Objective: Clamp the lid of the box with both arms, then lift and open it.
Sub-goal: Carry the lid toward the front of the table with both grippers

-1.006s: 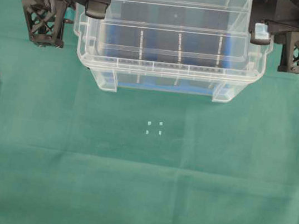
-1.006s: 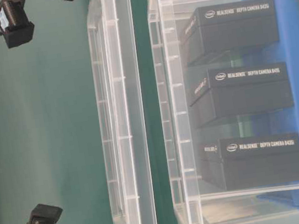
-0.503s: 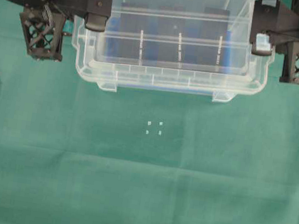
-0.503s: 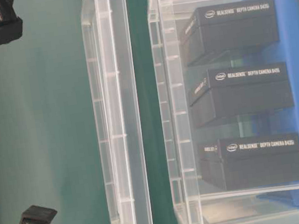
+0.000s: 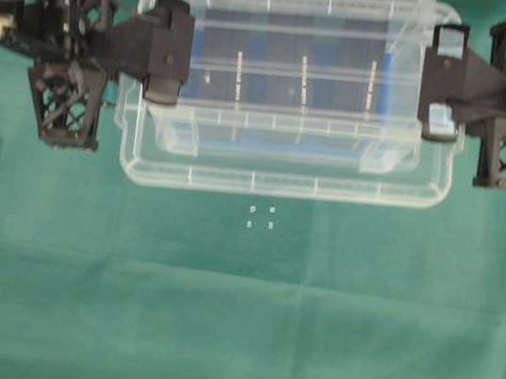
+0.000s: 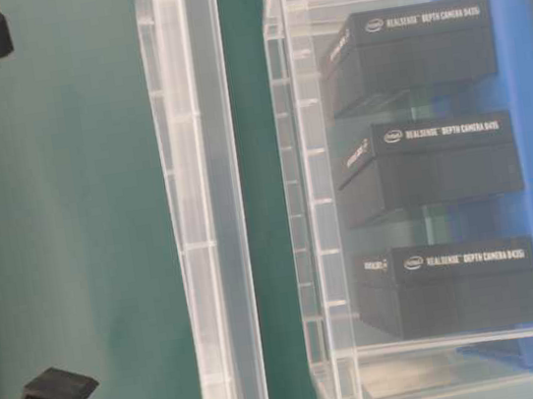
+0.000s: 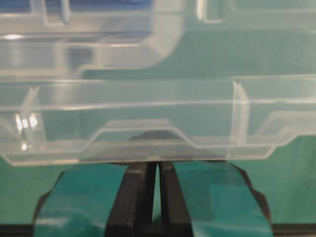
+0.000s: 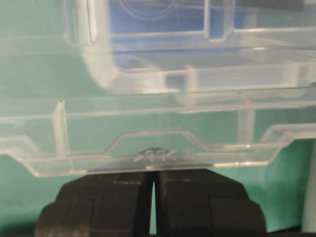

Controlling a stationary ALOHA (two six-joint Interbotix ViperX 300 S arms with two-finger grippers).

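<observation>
A green cloth (image 5: 233, 320) covers the whole table, with four small white marks (image 5: 260, 217) nearest me. Beyond them the lid (image 5: 284, 170) hangs above the box (image 6: 424, 187), apart from its rim, carried level by a pinch at each short end so it won't tip. The left gripper (image 7: 158, 170) and right gripper (image 8: 153, 177) each look closed on a side tab of the lid, though the clear plastic blurs the contact. Inside the box, two black cartons (image 6: 431, 168) read "RealSense Depth Camera D435i" and the one between them "D415"
</observation>
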